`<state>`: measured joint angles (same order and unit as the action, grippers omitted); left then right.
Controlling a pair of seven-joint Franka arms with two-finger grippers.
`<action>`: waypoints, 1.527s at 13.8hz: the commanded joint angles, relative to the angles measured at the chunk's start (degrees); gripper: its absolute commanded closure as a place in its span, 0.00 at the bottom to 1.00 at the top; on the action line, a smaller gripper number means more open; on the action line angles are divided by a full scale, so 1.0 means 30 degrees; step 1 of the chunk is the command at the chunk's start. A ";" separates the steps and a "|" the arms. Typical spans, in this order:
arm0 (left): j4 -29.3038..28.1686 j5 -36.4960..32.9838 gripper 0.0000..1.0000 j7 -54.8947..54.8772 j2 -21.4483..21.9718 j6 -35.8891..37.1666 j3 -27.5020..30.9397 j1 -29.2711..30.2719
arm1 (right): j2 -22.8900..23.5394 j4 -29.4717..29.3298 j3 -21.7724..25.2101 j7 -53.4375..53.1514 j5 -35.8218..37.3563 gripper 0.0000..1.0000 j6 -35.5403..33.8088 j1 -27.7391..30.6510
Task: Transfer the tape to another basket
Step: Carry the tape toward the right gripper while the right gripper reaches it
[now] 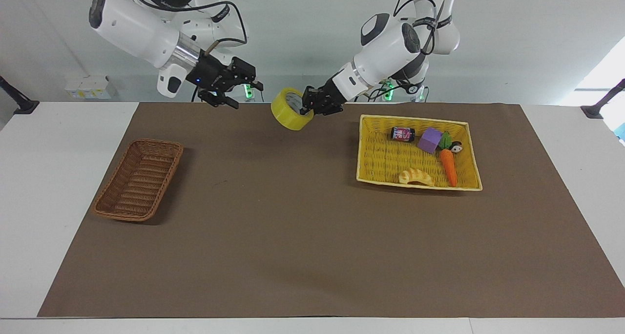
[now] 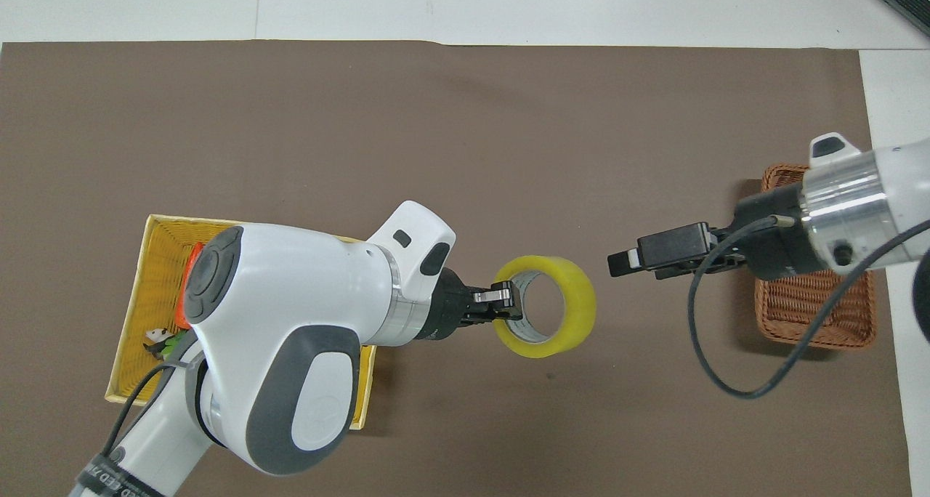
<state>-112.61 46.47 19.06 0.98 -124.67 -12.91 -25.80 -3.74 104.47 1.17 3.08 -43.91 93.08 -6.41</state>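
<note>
- The left arm slants down toward the table's middle; its left gripper pinches the tape's wall, holding it up over the brown mat.
- The right gripper, fingers spread, points at the tape from the wicker basket's end, near but apart.

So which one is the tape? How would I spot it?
Find the brown mat on the table. Above its middle, the left gripper holds up the tape, between both baskets. It's the only yellow ring with a hole.
</note>
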 commanded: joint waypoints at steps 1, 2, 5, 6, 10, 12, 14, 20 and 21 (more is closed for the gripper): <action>0.0123 0.0272 1.00 -0.0901 0.0667 0.1504 0.0233 -0.0102 | -0.0366 0.1765 -0.0008 0.0787 -0.2408 0.00 0.1080 -0.0235; 0.0123 0.0272 1.00 -0.0903 0.0755 0.1595 0.0233 -0.0131 | -0.0511 0.1942 -0.0008 0.0875 -0.2590 0.00 0.1140 -0.0353; 0.0152 0.0243 1.00 -0.0844 0.0756 0.1276 0.0145 -0.0219 | -0.0892 0.2616 -0.0008 0.1520 -0.2766 0.00 0.0703 -0.0325; 0.0210 0.0243 1.00 -0.0844 0.0727 0.1042 0.0145 -0.0364 | -0.1068 0.2763 -0.0008 0.1579 -0.2767 0.00 0.0295 -0.0267; 0.0298 0.0214 1.00 -0.0786 0.0610 -0.0393 0.0116 -0.0775 | -0.1420 0.3202 0.0051 0.1872 -0.3645 0.00 -0.0793 -0.0032; 0.0328 0.0214 1.00 -0.0699 0.0580 -0.0601 0.0116 -0.0775 | -0.1916 0.3902 0.0051 0.2047 -0.3646 0.00 -0.0677 -0.0003; 0.0328 0.0272 1.00 -0.0610 0.0580 -0.0601 0.0058 -0.0775 | -0.2036 0.4083 0.0080 0.2283 -0.3588 0.00 -0.0558 -0.0003; 0.0357 0.0536 1.00 -0.0580 0.0551 -0.0689 -0.0119 -0.0775 | -0.2007 0.4054 0.0051 0.1961 -0.3588 0.53 -0.0267 -0.0237; 0.0445 0.0594 1.00 -0.0551 0.0522 -0.0689 -0.0119 -0.0775 | -0.1978 0.3996 0.0080 0.1786 -0.3588 0.88 -0.0236 -0.0266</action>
<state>-112.38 46.60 17.05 2.55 -125.95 -13.63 -27.38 -8.39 114.83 1.43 7.80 -53.05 91.17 -7.21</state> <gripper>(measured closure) 0.775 0.370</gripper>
